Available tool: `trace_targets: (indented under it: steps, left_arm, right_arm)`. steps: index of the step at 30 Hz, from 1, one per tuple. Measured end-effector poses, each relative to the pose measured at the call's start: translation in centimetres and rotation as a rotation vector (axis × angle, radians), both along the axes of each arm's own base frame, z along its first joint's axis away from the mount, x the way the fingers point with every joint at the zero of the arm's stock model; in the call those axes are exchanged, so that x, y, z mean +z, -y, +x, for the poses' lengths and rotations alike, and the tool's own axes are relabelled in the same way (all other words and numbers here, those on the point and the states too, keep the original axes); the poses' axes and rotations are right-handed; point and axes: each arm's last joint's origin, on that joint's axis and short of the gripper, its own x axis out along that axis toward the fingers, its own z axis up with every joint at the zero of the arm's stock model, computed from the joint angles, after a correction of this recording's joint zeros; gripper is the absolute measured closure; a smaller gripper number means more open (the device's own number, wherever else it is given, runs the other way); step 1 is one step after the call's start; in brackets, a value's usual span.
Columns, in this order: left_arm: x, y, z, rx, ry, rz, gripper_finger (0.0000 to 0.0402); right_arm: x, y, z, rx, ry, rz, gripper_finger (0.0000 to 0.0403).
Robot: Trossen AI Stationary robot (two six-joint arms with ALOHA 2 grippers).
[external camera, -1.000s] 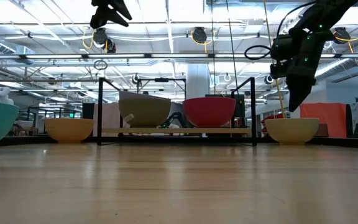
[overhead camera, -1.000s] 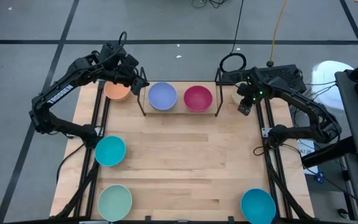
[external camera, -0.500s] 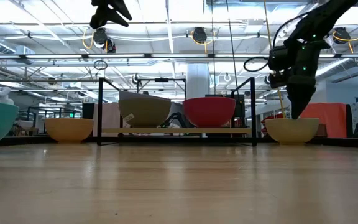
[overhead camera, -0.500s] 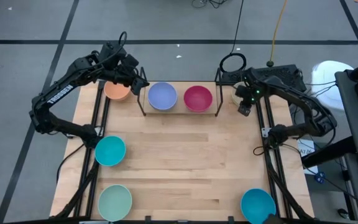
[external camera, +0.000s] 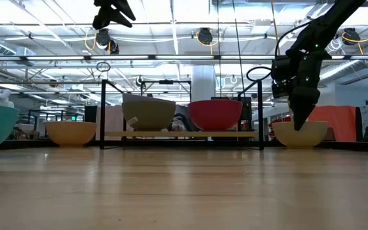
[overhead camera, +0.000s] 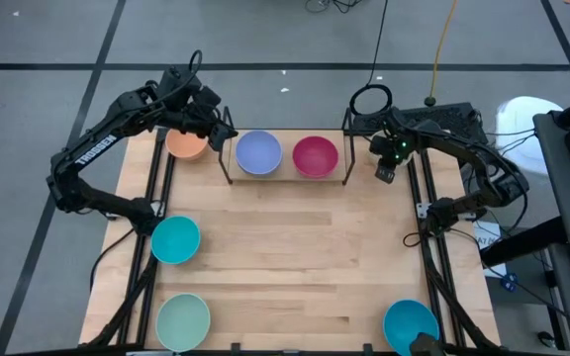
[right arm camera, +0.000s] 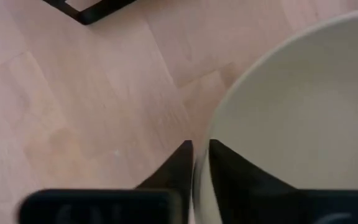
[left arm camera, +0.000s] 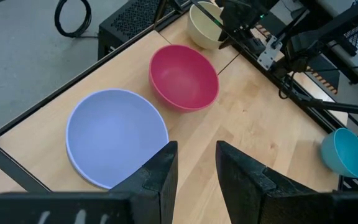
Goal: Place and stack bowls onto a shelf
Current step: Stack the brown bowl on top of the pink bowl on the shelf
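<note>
The pale plank table (overhead camera: 285, 257) stands on grey floor (overhead camera: 57, 40) with dark stripes; the low view shows a hall of ceiling lights. The right gripper (right arm camera: 194, 163) pinches the cream bowl (right arm camera: 291, 112)'s rim at two o'clock, just beside the shelf (overhead camera: 349, 148) holding the lavender bowl (overhead camera: 258, 152) and magenta bowl (overhead camera: 315, 156). The left gripper (left arm camera: 192, 167), spread, hangs above the shelf at eleven o'clock.

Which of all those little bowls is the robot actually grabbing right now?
The cream round bowl just right of the wire shelf. The right gripper pinches its rim; no gripper touches any other bowl.
</note>
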Motion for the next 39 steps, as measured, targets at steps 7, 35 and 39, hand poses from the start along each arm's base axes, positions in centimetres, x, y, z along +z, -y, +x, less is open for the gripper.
trace_targets:
  steps: [7, 35, 39]
  left_arm:
    - [0.0, 0.0, 0.0, 0.002, 0.001, -0.002, 0.0289]
    - [0.0, 0.0, 0.0, -0.007, -0.002, 0.009, 0.0289]
    - [0.0, 0.0, 0.0, 0.0, -0.005, 0.013, 0.0289]
  right_arm:
    - [0.1, 0.0, 0.0, 0.005, 0.0, -0.007, 0.0398]
    - [21.0, -7.4, 0.9, 0.141, 0.129, -0.401, 0.0402]
    - [22.0, -7.6, 3.8, 0.242, 0.155, -0.395, 0.0403]
